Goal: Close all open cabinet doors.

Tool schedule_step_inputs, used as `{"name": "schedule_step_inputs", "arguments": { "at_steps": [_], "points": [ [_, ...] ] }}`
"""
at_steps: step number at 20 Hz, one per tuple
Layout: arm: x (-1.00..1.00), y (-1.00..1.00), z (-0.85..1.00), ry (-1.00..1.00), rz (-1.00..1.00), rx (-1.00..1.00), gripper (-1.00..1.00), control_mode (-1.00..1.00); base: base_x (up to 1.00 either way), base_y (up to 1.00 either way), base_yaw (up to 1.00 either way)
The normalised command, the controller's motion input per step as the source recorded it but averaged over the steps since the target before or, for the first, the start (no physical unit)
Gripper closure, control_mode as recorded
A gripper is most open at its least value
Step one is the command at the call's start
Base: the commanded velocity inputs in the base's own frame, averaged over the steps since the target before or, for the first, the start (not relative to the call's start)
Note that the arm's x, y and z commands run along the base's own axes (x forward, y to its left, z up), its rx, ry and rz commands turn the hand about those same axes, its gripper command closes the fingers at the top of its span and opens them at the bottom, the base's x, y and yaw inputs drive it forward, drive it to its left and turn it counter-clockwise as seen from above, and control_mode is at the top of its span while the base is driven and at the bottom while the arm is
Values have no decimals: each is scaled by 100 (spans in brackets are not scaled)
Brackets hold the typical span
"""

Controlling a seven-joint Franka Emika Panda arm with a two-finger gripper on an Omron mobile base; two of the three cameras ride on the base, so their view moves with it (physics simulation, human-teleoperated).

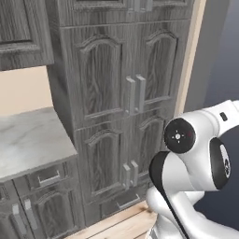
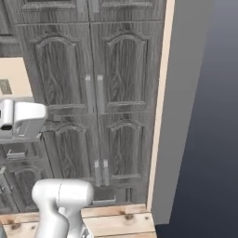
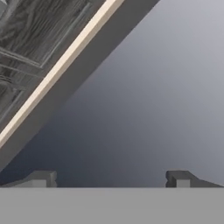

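Far left of left base view: dark grey wood-grain upper wall door [image 1: 21, 32] over pale marbled grey worktop [image 1: 28, 137], shut as far as visible. Below worktop: small drawer front with horizontal handle [image 1: 49, 177], not a task item, and short dark grey panel door [image 1: 53, 214], flush.

Centre: tall dark grey wood-grain cabinet with four arched-panel doors. Upper pair [image 1: 100, 74] [image 1: 158, 63] meeting at paired vertical grey bar handles [image 1: 135, 93], seam tight. Lower pair [image 1: 105, 161] [image 1: 149, 140] likewise, handles [image 1: 130, 173] side by side. Same four in right base view: upper [image 2: 58, 65] [image 2: 125, 60], lower [image 2: 72, 148] [image 2: 123, 144], all flat against frame, none ajar.

Right: light wood edge strip [image 2: 160, 102] of cabinet side, then plain grey wall.

Hand view: pincer [image 3: 111, 179] aimed past cabinet edge [image 3: 57, 72] at bare grey wall, dark fingertips [image 3: 43, 177] wide apart, gripping nothing, touching nothing.

Step in hand, as judged: searching for an open door, none found here. Next move likely calls for driving or turning base toward other cabinets, then pushing any swung-out panel flush with pincer.
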Motion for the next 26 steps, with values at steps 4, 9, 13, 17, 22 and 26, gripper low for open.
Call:
{"name": "schedule_step_inputs", "arguments": {
  "at_steps": [4,9,13,17,22,26],
  "points": [
    [0,0,0,0,0,0,-100,100,-8,55,-54],
    [0,0,0,0,0,0,-100,100,-15,47,-56],
    [0,0,0,0,0,0,-100,100,-12,41,-60],
    [0,0,0,0,0,0,-100,100,-8,38,-61],
    [0,0,0,0,0,0,-100,100,-8,38,-61],
    [0,0,0,0,0,0,-100,100,-9,45,-59]
  ]
}}
